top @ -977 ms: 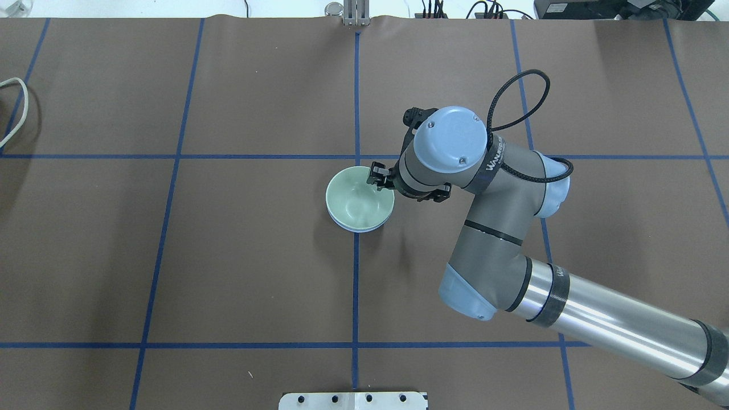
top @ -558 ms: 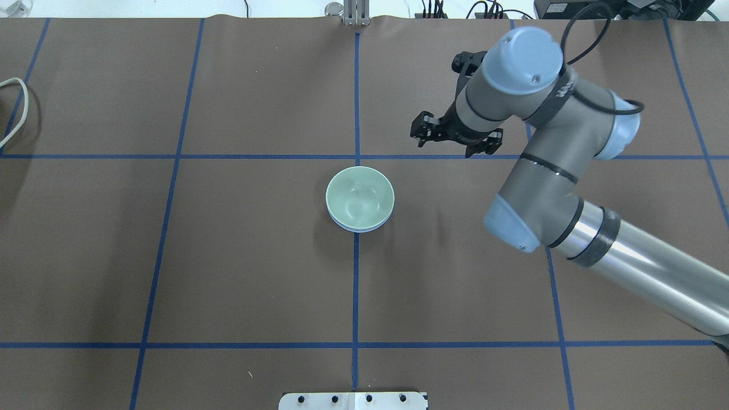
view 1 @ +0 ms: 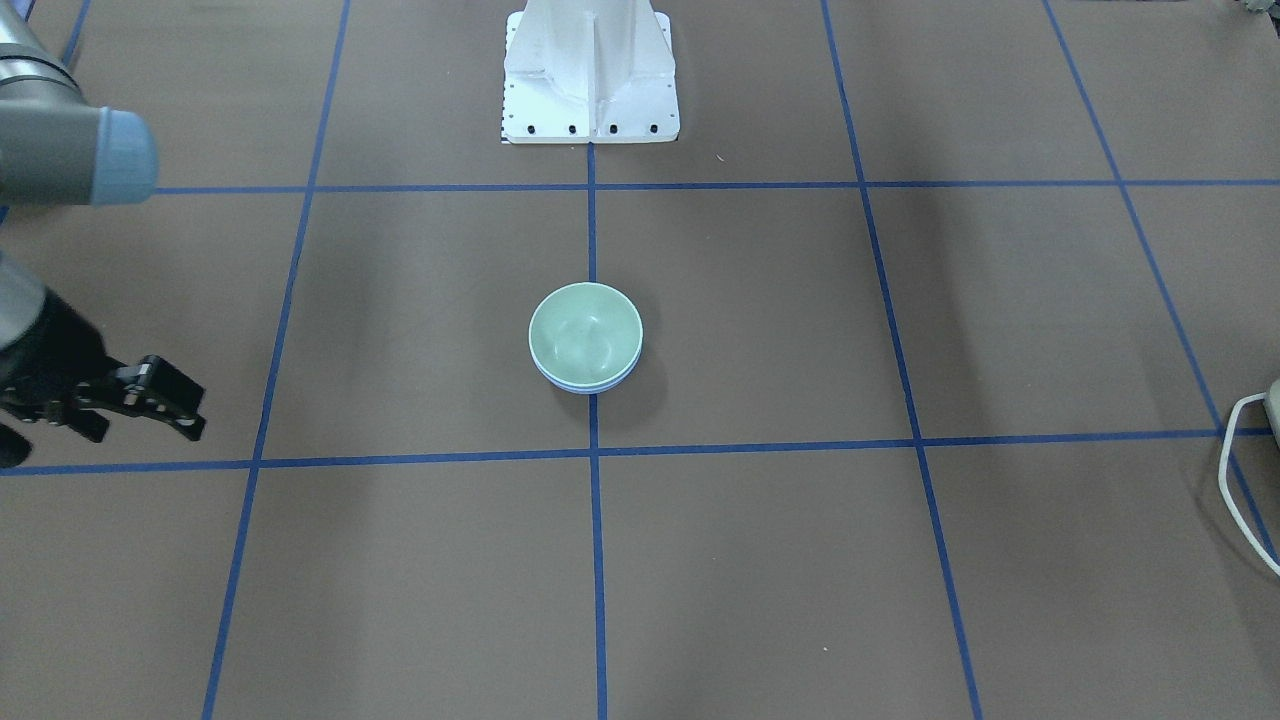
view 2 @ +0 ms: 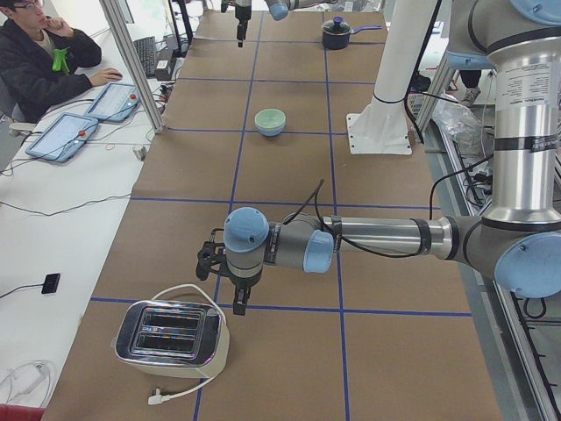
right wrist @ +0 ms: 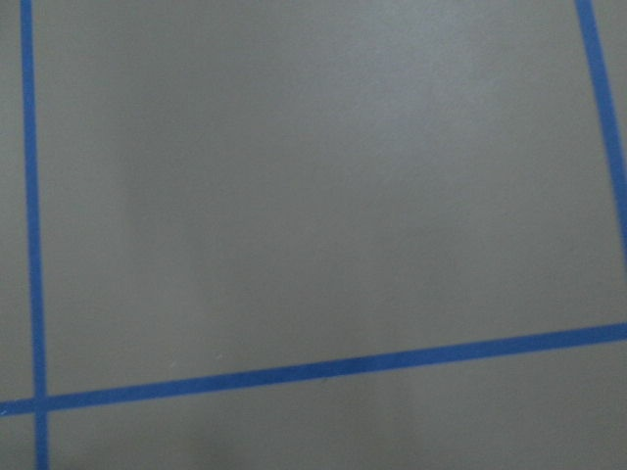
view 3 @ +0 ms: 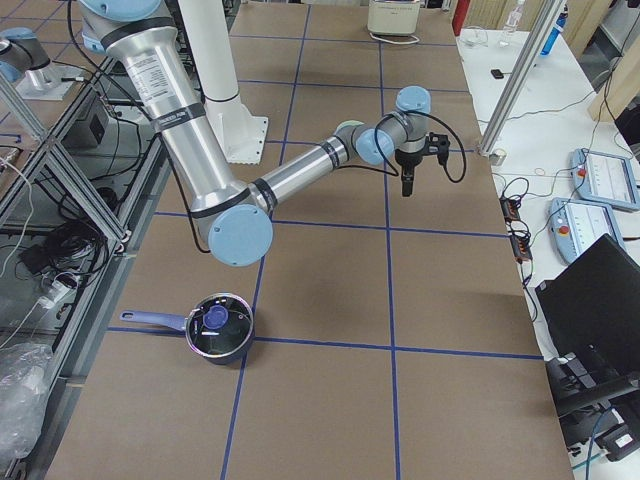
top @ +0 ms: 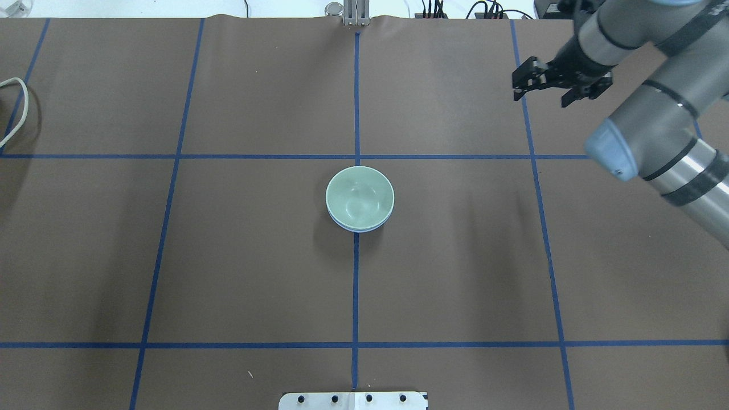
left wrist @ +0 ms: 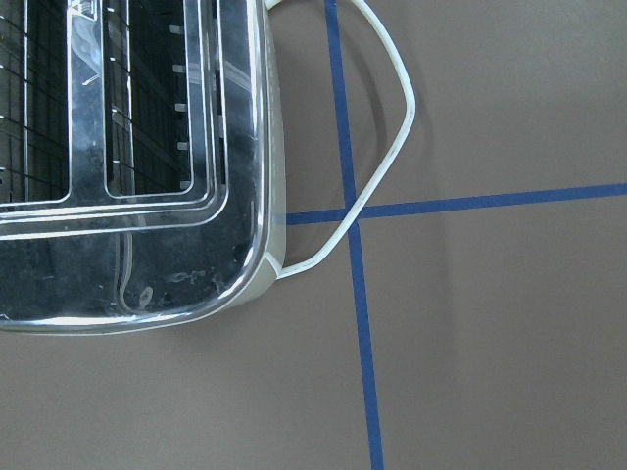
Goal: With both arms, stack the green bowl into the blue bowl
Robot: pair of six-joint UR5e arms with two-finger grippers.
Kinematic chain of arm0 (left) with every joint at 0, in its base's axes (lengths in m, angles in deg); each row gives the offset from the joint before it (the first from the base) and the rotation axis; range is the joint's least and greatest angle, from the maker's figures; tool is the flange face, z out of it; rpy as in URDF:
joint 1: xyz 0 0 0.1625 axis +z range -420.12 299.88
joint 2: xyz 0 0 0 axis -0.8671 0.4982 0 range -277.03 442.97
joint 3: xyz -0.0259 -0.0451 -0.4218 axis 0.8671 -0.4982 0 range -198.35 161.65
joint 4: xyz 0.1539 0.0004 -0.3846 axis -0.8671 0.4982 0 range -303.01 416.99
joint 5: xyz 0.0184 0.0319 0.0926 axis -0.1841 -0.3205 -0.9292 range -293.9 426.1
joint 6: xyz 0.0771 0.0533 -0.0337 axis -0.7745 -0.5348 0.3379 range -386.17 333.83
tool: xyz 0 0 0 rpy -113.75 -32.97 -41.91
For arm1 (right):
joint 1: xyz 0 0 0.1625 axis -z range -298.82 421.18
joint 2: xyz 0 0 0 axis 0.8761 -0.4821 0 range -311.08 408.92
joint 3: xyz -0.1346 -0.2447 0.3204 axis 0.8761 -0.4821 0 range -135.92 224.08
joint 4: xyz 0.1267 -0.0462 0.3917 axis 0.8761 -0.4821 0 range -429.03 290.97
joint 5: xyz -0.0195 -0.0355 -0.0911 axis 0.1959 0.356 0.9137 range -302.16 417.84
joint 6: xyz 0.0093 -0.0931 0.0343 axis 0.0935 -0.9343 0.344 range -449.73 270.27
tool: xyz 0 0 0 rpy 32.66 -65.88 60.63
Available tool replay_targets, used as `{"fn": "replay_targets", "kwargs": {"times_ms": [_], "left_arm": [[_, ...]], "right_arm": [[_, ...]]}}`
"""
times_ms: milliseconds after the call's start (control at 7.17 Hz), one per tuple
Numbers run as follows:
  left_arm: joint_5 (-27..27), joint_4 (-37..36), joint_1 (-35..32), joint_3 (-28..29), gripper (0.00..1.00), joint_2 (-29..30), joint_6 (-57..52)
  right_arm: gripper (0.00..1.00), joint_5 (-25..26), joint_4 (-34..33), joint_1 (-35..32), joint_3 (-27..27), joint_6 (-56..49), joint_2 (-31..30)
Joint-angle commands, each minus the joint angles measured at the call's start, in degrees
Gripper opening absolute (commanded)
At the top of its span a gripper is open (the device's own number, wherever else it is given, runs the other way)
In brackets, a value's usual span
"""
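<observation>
The green bowl (top: 359,196) sits nested inside the blue bowl (top: 354,229) at the table's middle; only the blue bowl's rim shows beneath it. The stack also shows in the front-facing view, green bowl (view 1: 585,330) in blue bowl (view 1: 585,388). My right gripper (top: 519,90) is open and empty, raised far to the back right of the bowls, and it also shows in the front-facing view (view 1: 190,412). My left gripper (view 2: 237,303) hangs over the toaster at the table's far left end; I cannot tell whether it is open or shut.
A chrome toaster (view 2: 171,338) with a white cord (top: 17,108) stands at the left end. A dark pot with a lid (view 3: 218,328) stands at the right end. The white base stand (view 1: 590,75) is at the robot's side. An operator (view 2: 44,61) sits beside the table.
My right gripper left the green bowl's rim and swung up and away to the back right. The stacked bowls have not moved.
</observation>
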Motion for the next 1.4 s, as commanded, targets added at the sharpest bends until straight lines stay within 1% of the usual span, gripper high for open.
{"fn": "replay_targets", "kwargs": {"times_ms": [0, 279, 419, 558, 698, 1256], "left_arm": [[0.0, -0.1, 0.0, -0.2, 0.98, -0.4, -0.3], [0.0, 0.0, 0.0, -0.2, 0.98, -0.3, -0.3], [0.0, 0.0, 0.0, -0.2, 0.98, -0.4, -0.1], [0.0, 0.0, 0.0, -0.2, 0.98, -0.4, -0.1], [0.0, 0.1, 0.0, -0.1, 0.98, -0.5, -0.1], [0.0, 0.6, 0.0, 0.4, 0.98, -0.5, -0.4]], "right_arm": [[1.00, -2.6, -2.6, -8.7, 1.9, -15.4, -9.5], [1.00, -3.9, -2.7, -16.2, 2.9, -26.4, -18.1], [1.00, -3.9, -2.7, -19.0, 3.1, -29.8, -21.7], [1.00, -3.7, -2.3, -20.3, 3.1, -31.9, -25.0], [1.00, -3.4, -2.3, -22.2, 3.0, -35.3, -27.1], [1.00, -3.3, -2.4, -22.8, 2.8, -35.7, -27.9]]}}
